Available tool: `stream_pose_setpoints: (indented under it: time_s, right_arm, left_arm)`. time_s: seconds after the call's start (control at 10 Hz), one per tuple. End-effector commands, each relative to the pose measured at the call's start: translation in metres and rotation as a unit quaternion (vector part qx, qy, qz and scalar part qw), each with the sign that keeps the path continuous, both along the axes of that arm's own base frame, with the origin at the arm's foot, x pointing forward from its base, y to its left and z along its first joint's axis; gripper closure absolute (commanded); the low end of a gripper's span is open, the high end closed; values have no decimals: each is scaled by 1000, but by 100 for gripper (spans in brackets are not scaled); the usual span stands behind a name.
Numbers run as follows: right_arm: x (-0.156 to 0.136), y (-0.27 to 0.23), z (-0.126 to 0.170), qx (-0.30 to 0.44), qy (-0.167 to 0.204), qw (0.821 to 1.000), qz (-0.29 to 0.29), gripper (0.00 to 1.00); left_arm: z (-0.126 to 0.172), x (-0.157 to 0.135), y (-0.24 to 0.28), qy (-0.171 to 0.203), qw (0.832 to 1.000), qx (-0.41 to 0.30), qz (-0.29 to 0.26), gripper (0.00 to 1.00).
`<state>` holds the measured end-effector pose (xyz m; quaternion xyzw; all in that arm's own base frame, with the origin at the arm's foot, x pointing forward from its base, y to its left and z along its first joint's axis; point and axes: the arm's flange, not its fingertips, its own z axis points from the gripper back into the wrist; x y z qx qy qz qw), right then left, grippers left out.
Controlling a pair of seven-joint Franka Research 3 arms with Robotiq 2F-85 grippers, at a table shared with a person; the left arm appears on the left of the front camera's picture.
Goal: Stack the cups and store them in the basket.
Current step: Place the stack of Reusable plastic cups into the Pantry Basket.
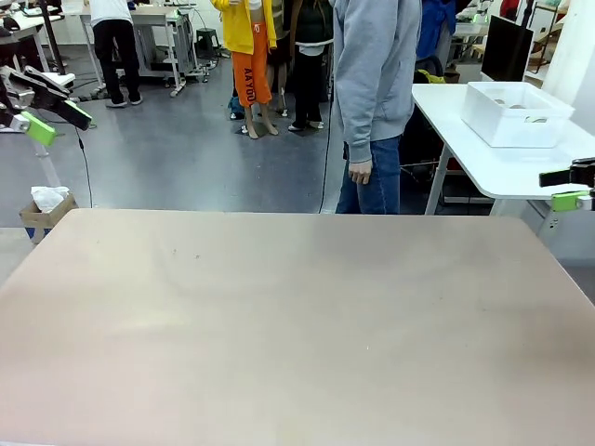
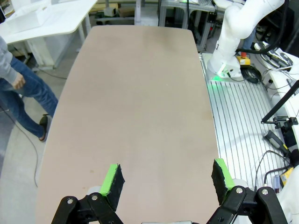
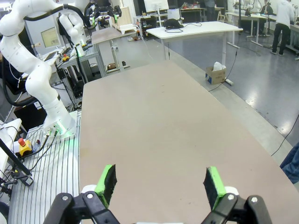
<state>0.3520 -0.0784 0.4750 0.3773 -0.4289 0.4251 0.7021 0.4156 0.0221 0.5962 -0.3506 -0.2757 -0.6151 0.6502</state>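
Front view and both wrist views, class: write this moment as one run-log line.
left gripper: open, over table | right gripper: open, over table | table: bare | white bin: on side table | person: standing at far edge

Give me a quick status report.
Left hand open, right hand open, both holding nothing. White rectangular plastic basket on far side table. Person standing behind tan tabletop.

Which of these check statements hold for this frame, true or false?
1. Both end effectors are open. True: left end effector and right end effector hold nothing.
2. The white basket sits on the brown table. False: it is on a white side table.
3. The person stands at the far side. True.
4. A cup is clamped in the right end effector. False: its pads are apart and bare.
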Motion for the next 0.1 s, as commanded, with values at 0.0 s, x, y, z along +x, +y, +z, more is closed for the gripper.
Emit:
stream_pose_setpoints:
  time_s: [0.0]
  right_arm:
    - [0,0,5,6,3,1000,-1,0]
  left_arm:
    - [3,0,-1,3,1000,7,4,2]
